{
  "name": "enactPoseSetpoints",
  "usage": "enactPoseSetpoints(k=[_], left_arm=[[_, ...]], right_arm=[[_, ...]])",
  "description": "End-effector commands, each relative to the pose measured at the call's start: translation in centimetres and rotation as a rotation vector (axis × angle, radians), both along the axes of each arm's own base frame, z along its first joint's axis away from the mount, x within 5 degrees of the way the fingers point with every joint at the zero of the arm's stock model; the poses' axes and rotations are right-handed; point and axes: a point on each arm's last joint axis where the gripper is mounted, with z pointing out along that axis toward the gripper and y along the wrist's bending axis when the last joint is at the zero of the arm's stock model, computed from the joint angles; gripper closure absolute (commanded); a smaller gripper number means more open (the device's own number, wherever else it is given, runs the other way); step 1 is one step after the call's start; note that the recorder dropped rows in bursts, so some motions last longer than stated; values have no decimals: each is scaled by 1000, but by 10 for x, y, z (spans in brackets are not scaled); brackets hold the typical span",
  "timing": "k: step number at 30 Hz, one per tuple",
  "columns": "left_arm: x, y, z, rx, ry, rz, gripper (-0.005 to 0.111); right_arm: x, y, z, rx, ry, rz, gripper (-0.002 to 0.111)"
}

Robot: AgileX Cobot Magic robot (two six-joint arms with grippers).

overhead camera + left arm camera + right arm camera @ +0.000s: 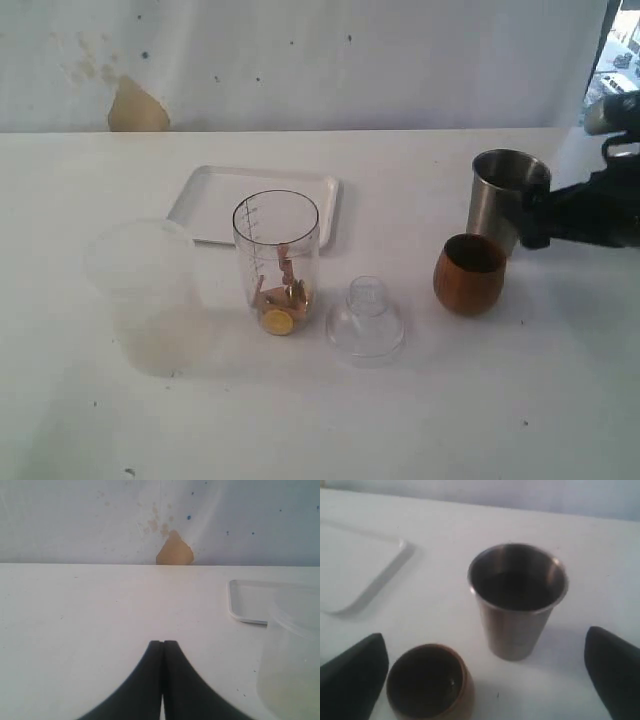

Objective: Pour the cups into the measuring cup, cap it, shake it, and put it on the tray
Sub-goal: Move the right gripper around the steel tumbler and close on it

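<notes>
Two cups, tumbler (505, 195) and wooden cup (470, 272), stand right of the measuring cup (277, 262) on the bench; right pincer (484, 640) gapes empty facing the tumbler, left pincer (162, 645) clenched; steel likely rigid, light, slick, so grip mid-wall.

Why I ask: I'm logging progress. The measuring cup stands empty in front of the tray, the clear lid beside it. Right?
Not empty: the exterior view shows brownish pieces and a yellow disc at the bottom of the measuring cup. It does stand in front of the tray, the clear lid beside it.
</notes>
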Motion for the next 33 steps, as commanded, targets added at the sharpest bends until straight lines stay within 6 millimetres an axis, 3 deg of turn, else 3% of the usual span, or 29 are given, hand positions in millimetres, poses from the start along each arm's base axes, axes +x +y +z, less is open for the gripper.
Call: enactPoseSetpoints(k=[1, 10, 15, 20, 25, 33], left_arm=[[0, 0, 1, -11, 1, 1, 3], [0, 0, 1, -11, 1, 1, 3], [0, 0, 1, -11, 1, 1, 3], [0, 0, 1, -11, 1, 1, 3], [0, 0, 1, -11, 1, 1, 3], [0, 0, 1, -11, 1, 1, 3]], right_arm=[[6, -10, -27, -30, 120, -89, 10], [20, -20, -46, -43, 81, -23, 9], [31, -30, -69, -98, 71, -77, 9], [42, -26, -91, -122, 45, -1, 9], [53, -26, -101, -139, 48, 17, 9], [78, -24, -121, -45, -34, 9, 9]])
